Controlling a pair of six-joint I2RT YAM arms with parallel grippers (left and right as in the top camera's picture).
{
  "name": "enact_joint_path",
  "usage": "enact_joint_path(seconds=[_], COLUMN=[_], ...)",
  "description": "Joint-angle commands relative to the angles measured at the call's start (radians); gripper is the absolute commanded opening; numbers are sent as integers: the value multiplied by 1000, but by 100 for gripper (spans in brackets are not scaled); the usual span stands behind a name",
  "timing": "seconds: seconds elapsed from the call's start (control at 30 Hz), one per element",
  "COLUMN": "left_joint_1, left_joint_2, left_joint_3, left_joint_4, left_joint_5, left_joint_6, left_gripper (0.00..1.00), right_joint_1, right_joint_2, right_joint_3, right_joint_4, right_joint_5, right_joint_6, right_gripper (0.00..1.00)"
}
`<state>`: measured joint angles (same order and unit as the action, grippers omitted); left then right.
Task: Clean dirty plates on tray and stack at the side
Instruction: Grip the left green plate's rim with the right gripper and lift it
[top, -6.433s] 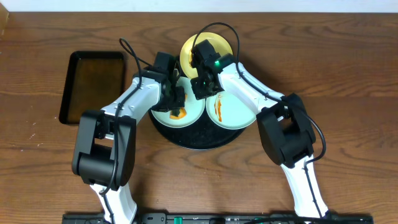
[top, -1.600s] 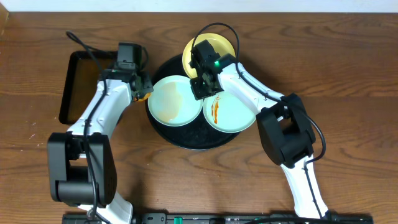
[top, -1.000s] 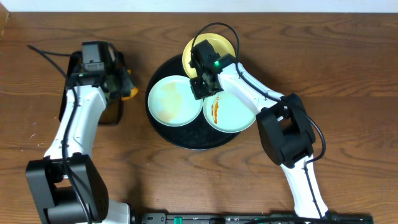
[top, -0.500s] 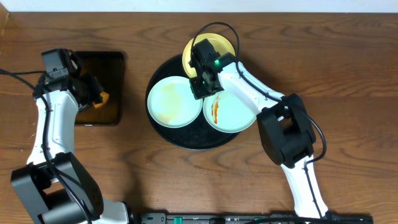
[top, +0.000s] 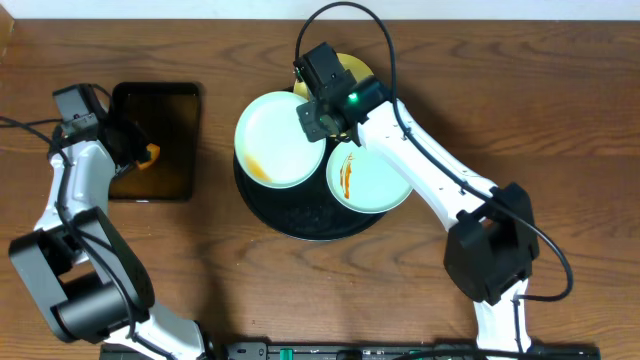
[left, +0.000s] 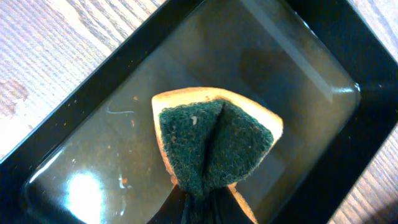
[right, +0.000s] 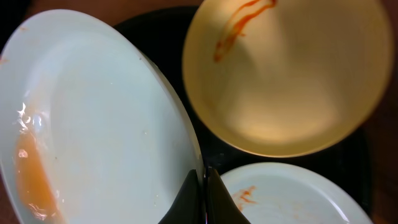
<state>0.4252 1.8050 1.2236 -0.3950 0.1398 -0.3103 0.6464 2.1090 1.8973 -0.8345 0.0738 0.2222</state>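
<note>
One yellow plate half hidden; left pincer pinches sponge, right pincer mint plate.

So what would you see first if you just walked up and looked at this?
Probably the right gripper pinching the rim of a pale mint-green round plate with an orange sauce smear, over the big round black tray. Then, off to the left, the left gripper squeezing a green-and-yellow sponge over a rectangular black tray of brownish liquid.
</note>
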Motion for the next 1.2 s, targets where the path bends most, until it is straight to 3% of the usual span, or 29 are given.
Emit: enact_joint_path(seconds=[0.0,0.47,0.77,1.17], left_joint_1=[25,25,25,25], left_joint_2=[8,71,71,71], left_joint_3=[6,6,0,-9], left_joint_4=[28,38,31,22], left_joint_5=[66,66,66,66], left_joint_6=[10,10,10,10], left_gripper=[9,9,9,9], right_joint_1=[6,10,89,278], right_joint_2=[-37,-39,-39,-39], right_joint_3=[21,39,209,227], right_joint_4=[-11,-40,-142,-48], right_joint_5=[80,198,666,989], right_joint_6=[-14,16,-209,-507], right_gripper=[1,1,1,1])
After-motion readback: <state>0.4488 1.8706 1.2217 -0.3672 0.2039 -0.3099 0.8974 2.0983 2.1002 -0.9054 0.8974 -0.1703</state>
